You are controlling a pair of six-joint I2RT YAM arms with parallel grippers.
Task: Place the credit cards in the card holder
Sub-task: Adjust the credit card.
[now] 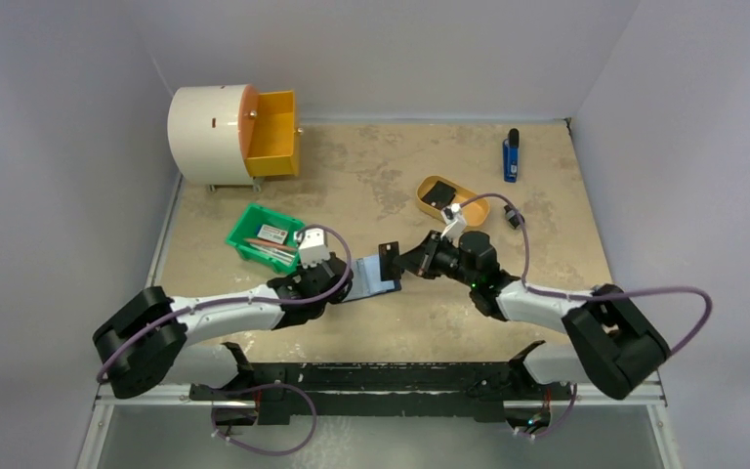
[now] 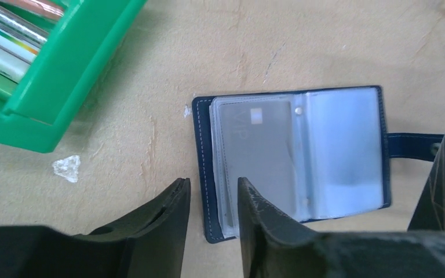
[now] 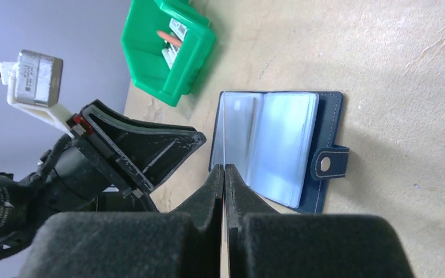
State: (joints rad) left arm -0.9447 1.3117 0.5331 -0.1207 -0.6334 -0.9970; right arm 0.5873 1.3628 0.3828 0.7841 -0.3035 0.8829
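Observation:
The navy card holder (image 2: pixel 376 145) lies open flat on the table, clear sleeves up, with a grey card (image 2: pixel 255 156) in its left sleeve. My left gripper (image 2: pixel 213 185) is open, its fingers straddling the holder's near left edge without pinching it. My right gripper (image 3: pixel 225 168) is shut on a thin credit card (image 3: pixel 224 127), seen edge-on and held roughly flat over the holder (image 3: pixel 324 116). From above this card (image 1: pixel 389 256) looks black and hangs over the right end of the holder (image 1: pixel 375 277). The snap tab (image 3: pixel 327 164) points away from the left gripper.
A green bin (image 1: pixel 254 244) with pens and cards sits just left of the left gripper. A mustard oval tray (image 1: pixel 428 205) behind the right gripper holds a dark card (image 1: pixel 438 193). A white drum with an orange drawer (image 1: pixel 273 132) stands back left, a blue object (image 1: pixel 512 154) back right.

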